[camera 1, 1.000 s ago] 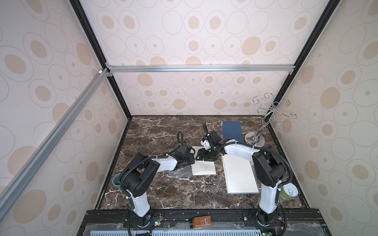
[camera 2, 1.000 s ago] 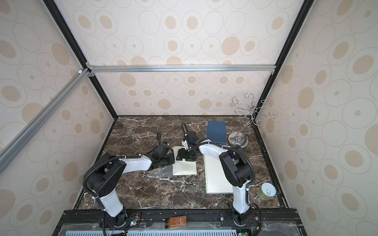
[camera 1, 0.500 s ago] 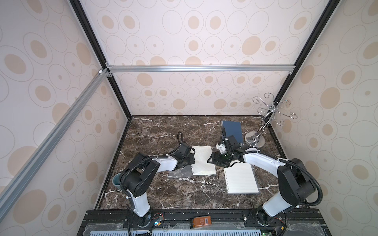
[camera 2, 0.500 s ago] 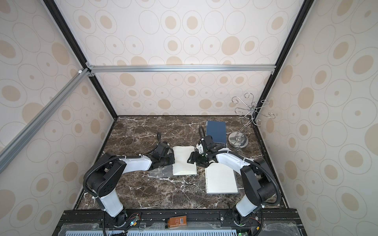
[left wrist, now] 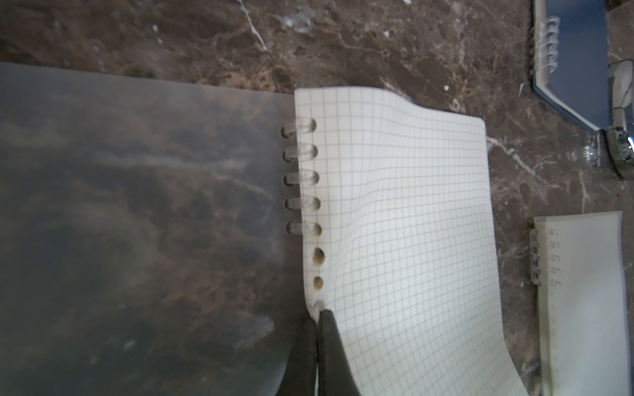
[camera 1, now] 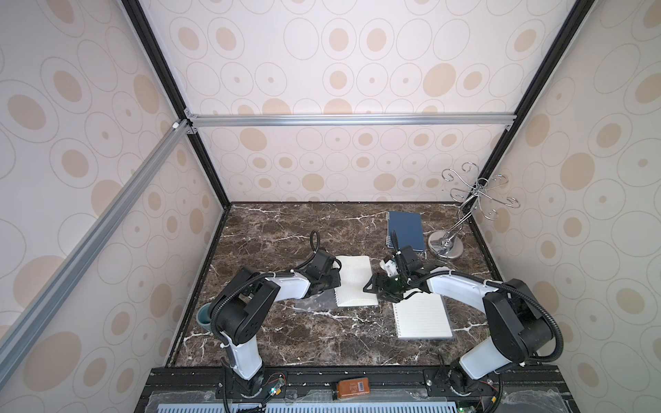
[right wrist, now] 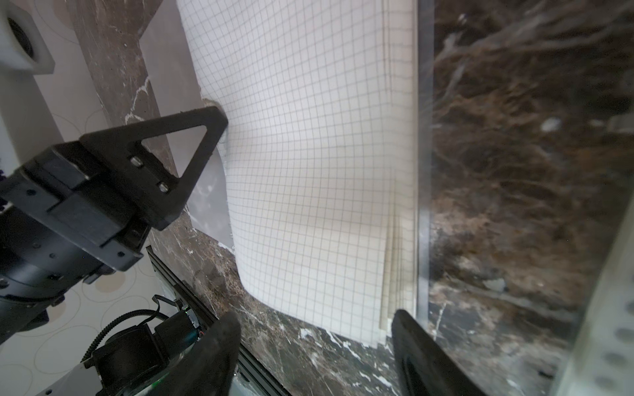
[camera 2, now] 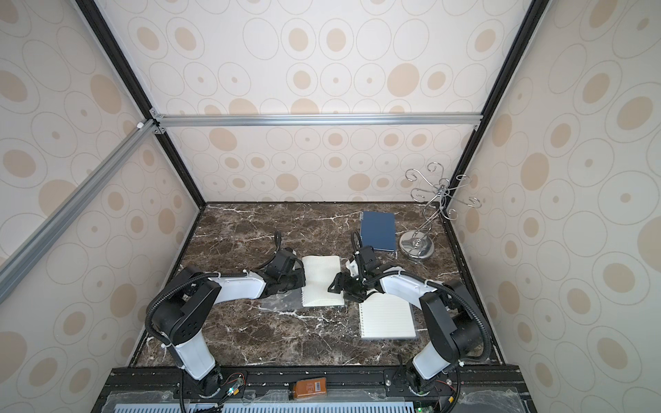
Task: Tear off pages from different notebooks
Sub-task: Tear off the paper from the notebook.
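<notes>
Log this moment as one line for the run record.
left gripper: shut on grid page, punched edge | grid page: partly torn off small notebook | right gripper: open beside small notebook, holding nothing

A dark brown, white-veined marble surface carries a small open grid-paper spiral notebook at centre; a larger lined white spiral notebook; a dark-blue-covered spiral notebook; a chrome wire stand.

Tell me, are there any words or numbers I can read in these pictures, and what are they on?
No text can be read anywhere.
Orange box on the front rail: has a small label that looks like a barcode, too small to read.
Grid page: printed squares only, no writing.
Lined notebook: ruled lines only.
Blue notebook: no words visible on its cover.
</notes>
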You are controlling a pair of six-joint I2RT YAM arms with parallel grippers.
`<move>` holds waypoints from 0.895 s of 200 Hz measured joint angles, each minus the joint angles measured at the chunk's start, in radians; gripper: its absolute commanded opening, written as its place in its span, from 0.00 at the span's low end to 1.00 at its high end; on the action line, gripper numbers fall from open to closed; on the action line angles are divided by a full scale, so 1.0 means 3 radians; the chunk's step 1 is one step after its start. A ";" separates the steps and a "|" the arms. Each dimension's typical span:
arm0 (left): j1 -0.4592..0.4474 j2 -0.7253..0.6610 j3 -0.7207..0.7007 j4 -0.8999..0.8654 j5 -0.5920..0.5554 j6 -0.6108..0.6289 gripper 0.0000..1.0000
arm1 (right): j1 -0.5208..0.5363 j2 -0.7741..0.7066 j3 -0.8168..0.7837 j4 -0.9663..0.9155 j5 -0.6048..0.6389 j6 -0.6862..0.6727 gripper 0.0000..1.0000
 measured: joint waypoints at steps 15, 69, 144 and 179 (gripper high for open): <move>0.0000 -0.0001 -0.0004 0.0005 0.0000 0.0000 0.00 | -0.0013 0.0041 0.0000 0.0025 -0.0010 -0.0001 0.72; 0.0000 -0.0003 -0.0005 0.0008 0.0000 0.0001 0.00 | -0.0033 0.0132 0.0000 0.0109 -0.0055 0.0009 0.72; 0.0000 -0.0004 -0.0009 0.0015 0.0001 0.0001 0.00 | -0.0033 0.0134 0.0000 0.0193 -0.0104 0.0023 0.71; 0.0000 -0.0004 -0.0011 0.0019 0.0003 0.0000 0.00 | -0.0033 0.0134 0.0001 0.0192 -0.0104 0.0022 0.71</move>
